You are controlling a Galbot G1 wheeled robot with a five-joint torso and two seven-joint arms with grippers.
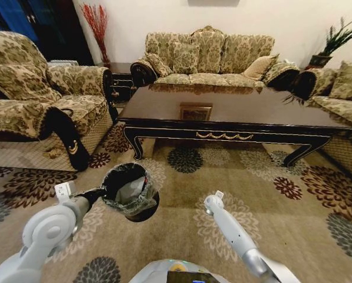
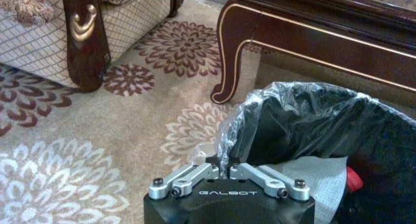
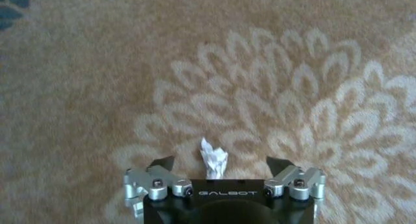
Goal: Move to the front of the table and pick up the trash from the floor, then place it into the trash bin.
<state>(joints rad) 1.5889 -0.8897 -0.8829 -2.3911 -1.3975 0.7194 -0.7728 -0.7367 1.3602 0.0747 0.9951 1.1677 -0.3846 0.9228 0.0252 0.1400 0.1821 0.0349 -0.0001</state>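
Observation:
My left gripper point(image 1: 96, 193) point(image 2: 221, 162) is shut on the rim of the trash bin point(image 1: 130, 191) point(image 2: 325, 131), a small black bin lined with a crinkled bag, held above the floor point(image 1: 181, 247). Grey-white paper and something red lie inside it. My right gripper point(image 1: 213, 201) point(image 3: 221, 164) points down at the carpet and is open. A crumpled white paper wad, the trash point(image 3: 213, 157), stands on a cream flower medallion between its fingers. The dark glossy table point(image 1: 246, 106) stretches across ahead, and one curved leg point(image 2: 229, 63) is close to the bin.
A patterned armchair point(image 1: 34, 100) point(image 2: 78, 34) stands at the left, a sofa point(image 1: 205, 56) behind the table, another seat point(image 1: 341, 97) at the right. A framed picture is reflected in the table. Open carpet spreads between me and the table.

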